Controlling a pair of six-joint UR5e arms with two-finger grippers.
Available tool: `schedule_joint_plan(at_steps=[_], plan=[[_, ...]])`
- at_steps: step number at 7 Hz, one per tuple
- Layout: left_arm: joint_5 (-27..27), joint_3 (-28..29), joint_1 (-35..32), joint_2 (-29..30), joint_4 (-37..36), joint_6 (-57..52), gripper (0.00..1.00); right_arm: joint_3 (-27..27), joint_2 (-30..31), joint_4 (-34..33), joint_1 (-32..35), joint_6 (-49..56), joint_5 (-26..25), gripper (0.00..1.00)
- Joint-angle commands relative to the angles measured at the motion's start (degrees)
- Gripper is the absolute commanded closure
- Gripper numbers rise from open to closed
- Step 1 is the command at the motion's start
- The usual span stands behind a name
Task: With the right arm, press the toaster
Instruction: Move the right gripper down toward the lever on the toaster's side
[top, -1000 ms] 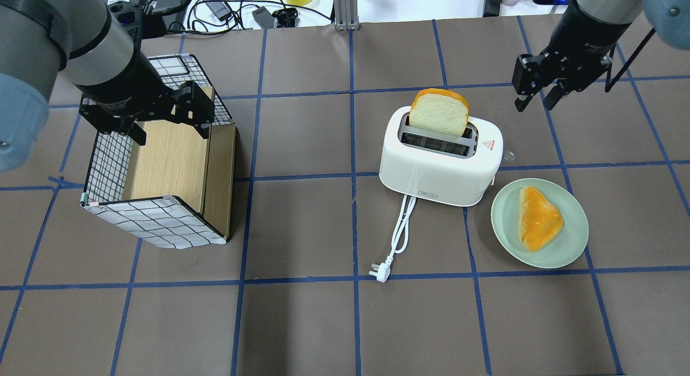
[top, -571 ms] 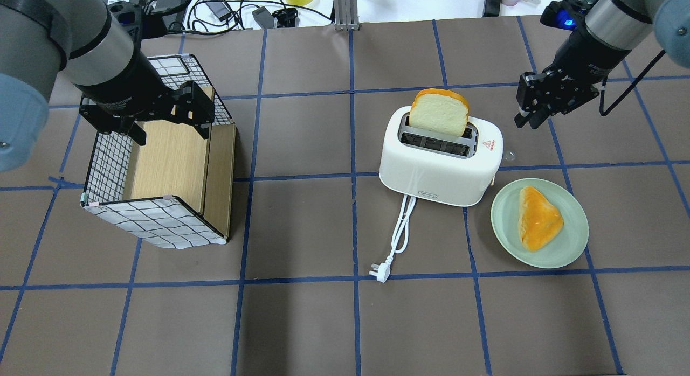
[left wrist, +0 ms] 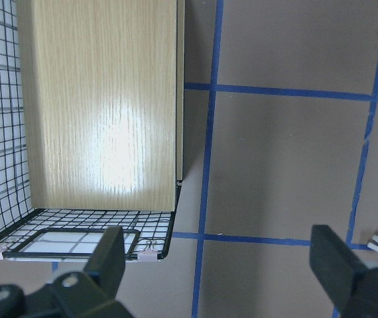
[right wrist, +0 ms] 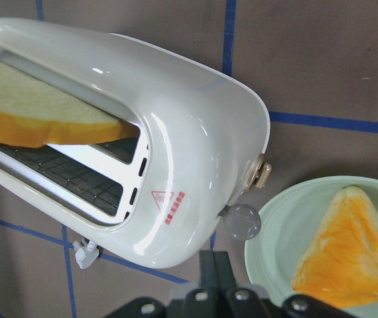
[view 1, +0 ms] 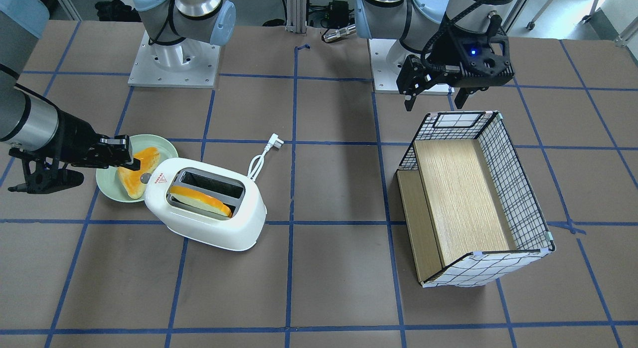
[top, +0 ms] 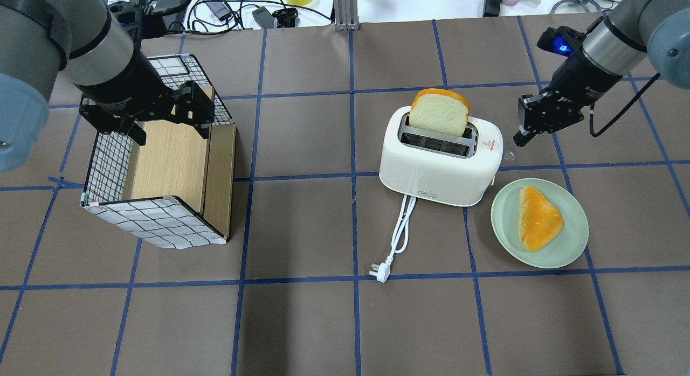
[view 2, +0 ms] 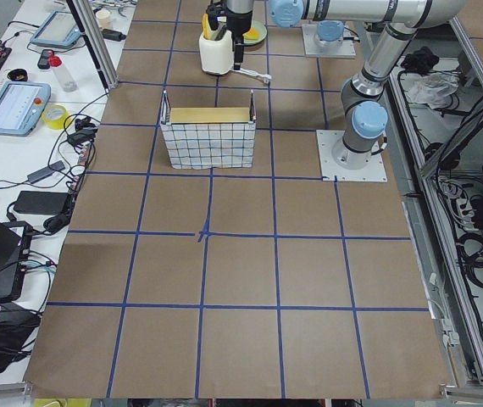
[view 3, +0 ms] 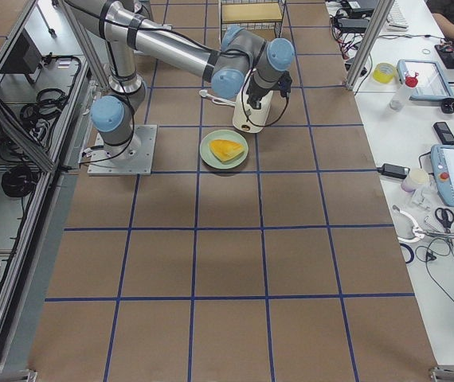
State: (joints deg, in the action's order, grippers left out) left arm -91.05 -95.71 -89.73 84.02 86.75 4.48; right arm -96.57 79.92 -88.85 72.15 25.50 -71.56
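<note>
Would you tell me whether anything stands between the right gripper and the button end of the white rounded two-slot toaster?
Nothing visible does. The right gripper, shut, hangs off the white rounded toaster's end, near its round grey button. The pale green plate with bread lies beside that path, not in it.

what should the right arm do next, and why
Probably ease the right gripper down and slightly over until its shut fingers meet the round grey button at the end of the toaster, then press. The fingers hang just short of that button, not touching, and the bread slice stands high in its slot.
</note>
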Motion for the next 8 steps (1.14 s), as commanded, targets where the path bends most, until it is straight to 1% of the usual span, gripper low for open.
schedule_joint_plan(at_steps=[1, 3, 8], plan=[[0.0, 0.0, 0.0, 0.0, 0.0, 0.0, 0.0, -1.87, -0.02, 0.17, -1.83, 1.48, 2.64, 0.99], [0.0, 0.0, 0.0, 0.0, 0.0, 0.0, 0.0, -1.96, -0.11, 0.0, -1.83, 1.48, 5.19, 1.0], [0.0, 0.0, 0.0, 0.0, 0.0, 0.0, 0.0, -2.4, -0.38, -0.79, -4.3, 1.57, 4.67, 1.0]])
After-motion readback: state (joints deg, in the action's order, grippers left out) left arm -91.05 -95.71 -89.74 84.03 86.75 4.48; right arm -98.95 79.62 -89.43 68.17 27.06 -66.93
